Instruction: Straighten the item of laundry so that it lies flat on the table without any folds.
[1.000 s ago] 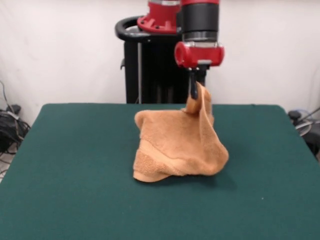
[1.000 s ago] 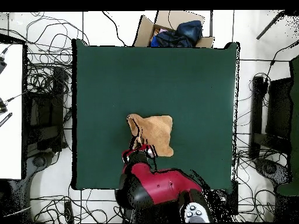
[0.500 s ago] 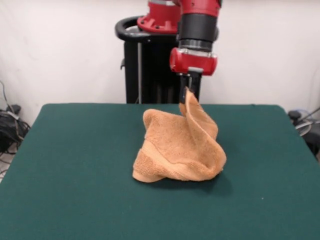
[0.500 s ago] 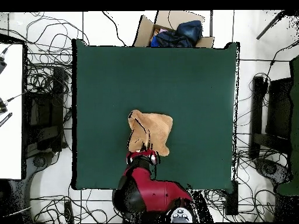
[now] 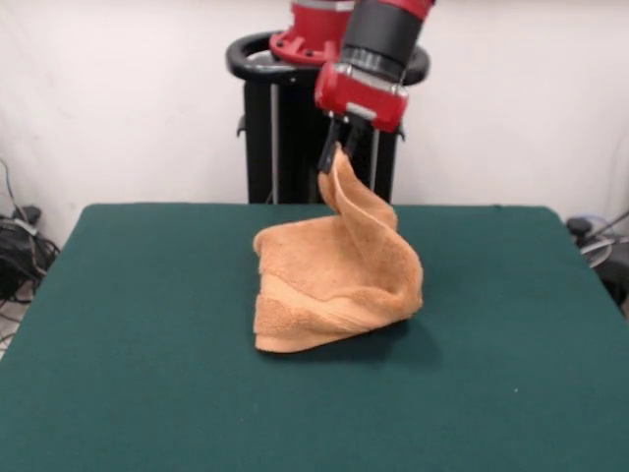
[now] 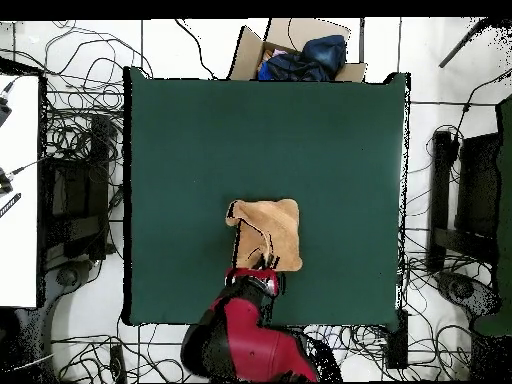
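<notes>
The orange-tan towel (image 5: 329, 275) is bunched and folded near the middle of the green table (image 5: 128, 344). One corner is pulled up into a peak. My gripper (image 5: 337, 155) is shut on that raised corner, tilted, and holds it well above the table toward the robot's side. The rest of the towel drapes down and rests on the table. In the overhead view the towel (image 6: 270, 225) lies just above my red arm, and the gripper (image 6: 265, 268) sits at its lower edge. No white loop tag shows.
The black pedestal (image 5: 285, 128) stands behind the table's far edge. A cardboard box with dark cloth (image 6: 300, 52) sits beyond the table's top edge in the overhead view. Cables lie on the floor around the table (image 6: 330, 150).
My gripper has moved left in the front view and tilted, pulling the towel's corner toward the robot's side. The towel has slid a little with it.
</notes>
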Tool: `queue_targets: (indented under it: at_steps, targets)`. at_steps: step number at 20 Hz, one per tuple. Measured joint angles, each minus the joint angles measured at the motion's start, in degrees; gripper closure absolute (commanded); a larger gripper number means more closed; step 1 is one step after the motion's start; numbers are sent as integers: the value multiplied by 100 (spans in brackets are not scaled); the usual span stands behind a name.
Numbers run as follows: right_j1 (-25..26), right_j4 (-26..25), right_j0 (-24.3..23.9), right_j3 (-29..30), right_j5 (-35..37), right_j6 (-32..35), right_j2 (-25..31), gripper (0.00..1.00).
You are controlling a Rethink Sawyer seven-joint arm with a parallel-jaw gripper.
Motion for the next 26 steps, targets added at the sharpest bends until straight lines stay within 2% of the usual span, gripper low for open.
queue_targets:
  at_steps: [3, 6, 11, 14, 17, 20, 26]
  targets:
    - [-223, 20, 198, 2, 37, 0, -323, 100]
    - [-533, -85, 88, -6, 205, 0, -503, 100]
    - [-1098, -586, -690, -121, 753, 0, -501, 100]
    - [-1469, -985, -1457, -331, 1315, 0, -389, 100]
    - [-1644, -1144, -1803, -500, 1646, 0, -282, 100]
    - [-1773, -1250, -1993, -705, 1944, 0, -170, 100]
    - [-1787, -1285, -1836, -882, 2011, 0, -147, 100]
